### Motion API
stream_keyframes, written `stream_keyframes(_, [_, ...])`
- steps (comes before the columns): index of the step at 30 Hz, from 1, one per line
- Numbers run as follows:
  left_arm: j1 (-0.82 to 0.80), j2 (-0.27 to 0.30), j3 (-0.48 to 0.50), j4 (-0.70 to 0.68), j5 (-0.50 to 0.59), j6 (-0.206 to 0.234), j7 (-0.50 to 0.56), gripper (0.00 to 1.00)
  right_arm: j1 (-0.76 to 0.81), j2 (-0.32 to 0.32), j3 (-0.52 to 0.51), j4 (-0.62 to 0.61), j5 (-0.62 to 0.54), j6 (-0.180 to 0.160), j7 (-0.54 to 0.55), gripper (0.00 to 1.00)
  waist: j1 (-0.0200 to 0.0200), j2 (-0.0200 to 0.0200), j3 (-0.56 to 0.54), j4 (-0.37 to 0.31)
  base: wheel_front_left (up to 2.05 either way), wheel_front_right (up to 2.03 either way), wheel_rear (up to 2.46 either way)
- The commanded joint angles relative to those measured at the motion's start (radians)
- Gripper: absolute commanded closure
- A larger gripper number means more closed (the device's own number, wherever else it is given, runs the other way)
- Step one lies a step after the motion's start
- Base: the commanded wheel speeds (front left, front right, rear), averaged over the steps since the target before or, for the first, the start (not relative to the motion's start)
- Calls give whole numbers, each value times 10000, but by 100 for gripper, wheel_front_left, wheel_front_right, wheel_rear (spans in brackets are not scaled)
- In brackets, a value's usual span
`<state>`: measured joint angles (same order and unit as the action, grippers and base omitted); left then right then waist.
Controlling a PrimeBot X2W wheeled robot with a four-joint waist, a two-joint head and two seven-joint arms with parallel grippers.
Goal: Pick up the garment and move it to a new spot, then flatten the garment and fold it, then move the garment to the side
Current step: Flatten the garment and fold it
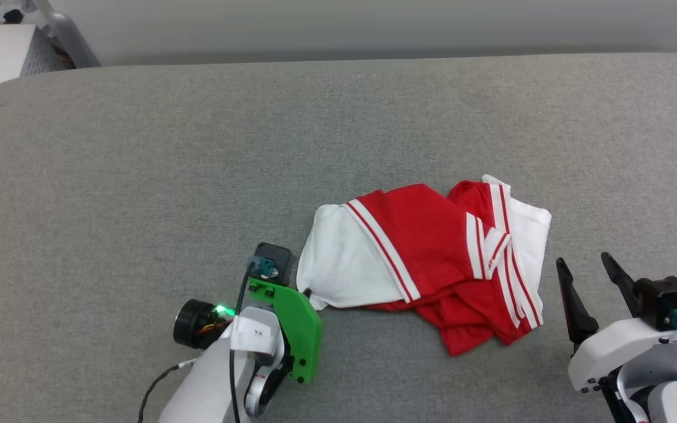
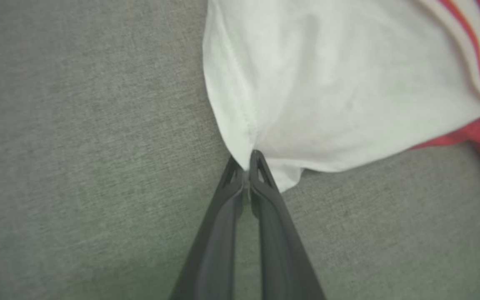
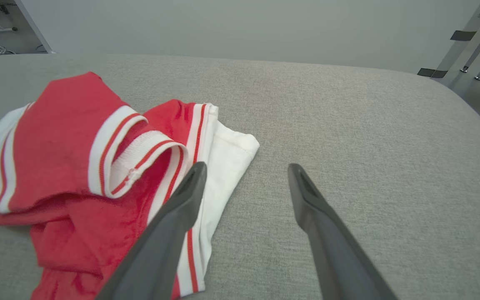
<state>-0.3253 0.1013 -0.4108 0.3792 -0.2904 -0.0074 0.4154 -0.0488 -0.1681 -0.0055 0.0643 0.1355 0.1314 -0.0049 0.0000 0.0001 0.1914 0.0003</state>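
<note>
Garment [image 1: 421, 247] corner pinched by left gripper [image 2: 246, 161].

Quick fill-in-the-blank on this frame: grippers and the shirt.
1. The left gripper is shut on the jersey T-shirt's ____ sleeve.
2. The right gripper is ____, holding nothing.
3. The body of the jersey T-shirt, crumpled on the grey surface, is ____ with striped trim.

Missing words: white; open; red

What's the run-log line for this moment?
left gripper: shut on white sleeve of red jersey T-shirt | right gripper: open, beside shirt | shirt: crumpled on grey table
</note>
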Motion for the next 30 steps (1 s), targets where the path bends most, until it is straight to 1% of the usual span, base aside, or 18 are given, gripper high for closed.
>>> stream_keyframes(1, [256,250,182,-70,-90,122,-132,100,46,26,18,58,-80,-7,-62,0,0,-1,-381,296,0,0,0])
stream_keyframes(6, [701,627,764,-693,-495,290,-358,100,202,59,49,185,-117,-7,15,0,0,-1,-714,587,0,0,0])
stream_keyframes(12, [1264,1308,1491,-1141,-965,340,-427,100,300,77,53,381,-224,-7,225,0,0,-1,-869,807,0,0,0])
stream_keyframes(15, [1491,1577,1611,-1053,-1185,108,-390,100,318,127,28,543,-298,-7,458,0,0,-1,-831,876,0,0,0])
stream_keyframes(20, [1566,1757,1479,-624,-1207,-262,-656,100,306,175,121,697,-288,-7,664,0,0,-1,-791,905,0,0,0])
stream_keyframes(22, [1513,1749,1446,-511,-1123,-293,-1005,0,322,168,136,729,-275,-7,707,0,0,-1,-821,936,0,0,0])
stream_keyframes(26, [1351,1697,1411,-425,-884,-268,-1936,0,373,107,131,745,-245,-7,810,0,0,-1,-968,1051,0,0,0])
stream_keyframes(30, [1274,1644,1432,-635,-641,-219,-3173,0,381,-28,149,649,-207,-7,932,0,0,-1,-1120,1216,0,0,0])
